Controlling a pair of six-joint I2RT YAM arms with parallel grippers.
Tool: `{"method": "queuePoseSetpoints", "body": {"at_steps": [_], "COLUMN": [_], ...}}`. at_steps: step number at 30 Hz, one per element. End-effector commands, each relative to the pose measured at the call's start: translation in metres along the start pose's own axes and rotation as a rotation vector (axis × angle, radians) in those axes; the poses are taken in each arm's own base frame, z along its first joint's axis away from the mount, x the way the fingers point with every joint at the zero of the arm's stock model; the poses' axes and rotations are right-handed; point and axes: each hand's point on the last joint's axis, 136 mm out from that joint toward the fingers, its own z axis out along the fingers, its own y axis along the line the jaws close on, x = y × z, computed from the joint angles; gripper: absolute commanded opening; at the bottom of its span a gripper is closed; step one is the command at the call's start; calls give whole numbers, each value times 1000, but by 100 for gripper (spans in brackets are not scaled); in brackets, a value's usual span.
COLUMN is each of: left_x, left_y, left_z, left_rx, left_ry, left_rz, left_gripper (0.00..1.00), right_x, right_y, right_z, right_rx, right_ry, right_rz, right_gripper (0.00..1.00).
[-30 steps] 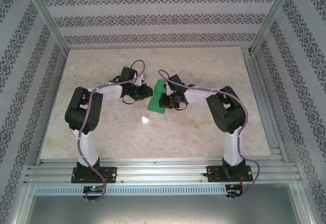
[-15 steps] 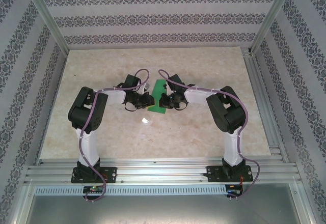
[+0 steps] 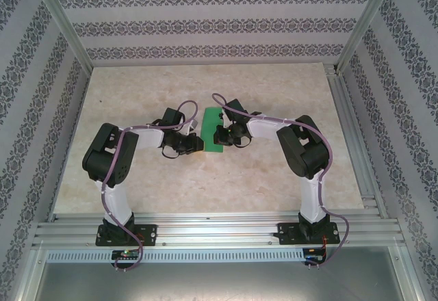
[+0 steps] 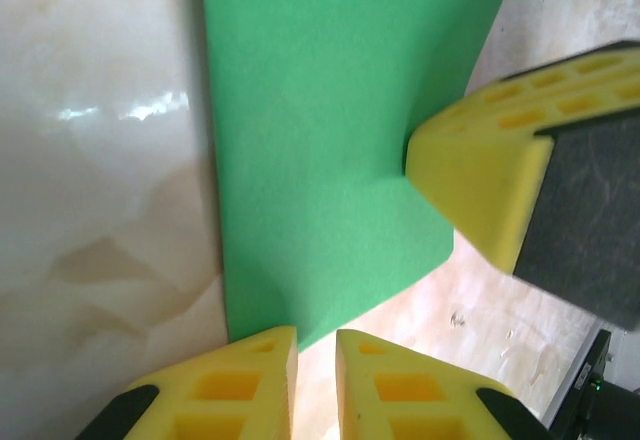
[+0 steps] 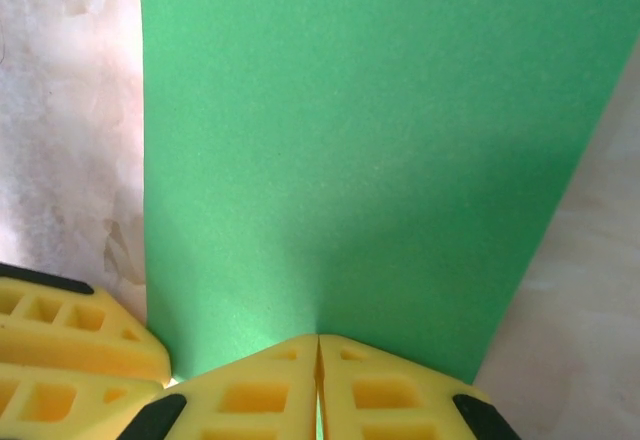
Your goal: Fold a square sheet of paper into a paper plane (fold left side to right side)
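Note:
The square sheet of paper (image 3: 213,130) lies folded into a narrow bright green strip on the marble table, between my two grippers. In the left wrist view the sheet (image 4: 330,150) is flat, and my left gripper (image 4: 316,360) sits at its near corner with the jaws a narrow gap apart and only table showing between them. My right gripper (image 5: 318,345) is shut, its tips resting on the sheet (image 5: 350,140) at its edge. One right finger (image 4: 470,190) touches the strip's right side. From above, the left gripper (image 3: 192,144) and right gripper (image 3: 220,135) flank the strip.
The beige marble table (image 3: 274,178) is ringed by patterned walls and an aluminium frame (image 3: 349,137). Both arms bend inward toward the middle, and purple cables loop over their wrists.
My left gripper has moved nearer to the strip's near left corner. The green strip now lies straighter and flatter. The right arm has stayed put.

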Motion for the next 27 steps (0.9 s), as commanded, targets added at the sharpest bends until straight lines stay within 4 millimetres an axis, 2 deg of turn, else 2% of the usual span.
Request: {"method": "queuePoseSetpoints", "body": {"at_steps": [1, 3, 7, 10, 14, 19, 23, 27], "left_x": [19, 15, -7, -26, -49, -66, -71, -64], "left_y": [5, 3, -14, -31, -41, -44, -31, -11], "left_z": [-8, -18, -42, -46, -36, -15, 2, 15], "left_rx": [-15, -10, 13, 47, 94, 106, 76, 38], "left_ry": [38, 15, -66, -93, -110, -99, -90, -68], "left_rz": [4, 4, 25, 44, 33, 28, 6, -24], "left_gripper": [19, 19, 19, 18, 16, 15, 14, 14], "right_x": [42, 42, 40, 40, 39, 38, 39, 38], "right_y": [-38, -37, -35, -34, -33, -31, -29, -26], "right_z": [20, 20, 19, 20, 19, 19, 20, 18], "right_rx": [127, 123, 117, 114, 112, 109, 106, 94], "right_ry": [140, 142, 139, 141, 138, 136, 139, 136], "right_rz": [35, 31, 29, 27, 26, 22, 23, 18], "right_gripper": [9, 9, 9, 9, 9, 9, 9, 9]}}
